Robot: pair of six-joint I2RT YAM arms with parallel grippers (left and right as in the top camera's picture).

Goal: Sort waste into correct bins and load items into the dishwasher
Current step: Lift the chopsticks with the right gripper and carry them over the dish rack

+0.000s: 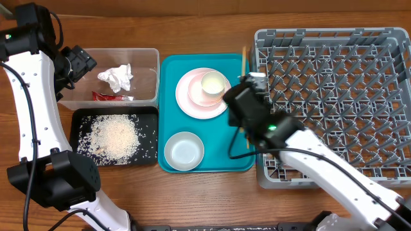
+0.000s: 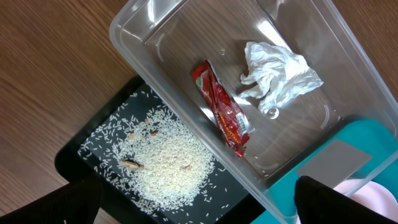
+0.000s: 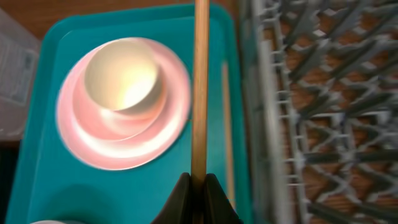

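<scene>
Noted right fingers (image 3: 186,191) clamped on 1 chopstick (image 3: 200,93) over teal tray (image 3: 37,162), beside grey rack (image 3: 311,93); 2nd chopstick (image 3: 227,124) lying on tray. Saw left fingers (image 2: 329,202) apart above clear tub (image 2: 140,53) holding tissue (image 2: 277,74) and red wrapper (image 2: 224,112); rice (image 2: 165,162) in black tray (image 2: 78,152)

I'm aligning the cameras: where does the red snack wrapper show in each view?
Overhead: red snack wrapper upper left, inside the clear tub, along its lower wall.
Left wrist: wrapper at centre, on the tub floor.
Right wrist: not in it.
Shared landmark: the teal tray, in all three.
</scene>
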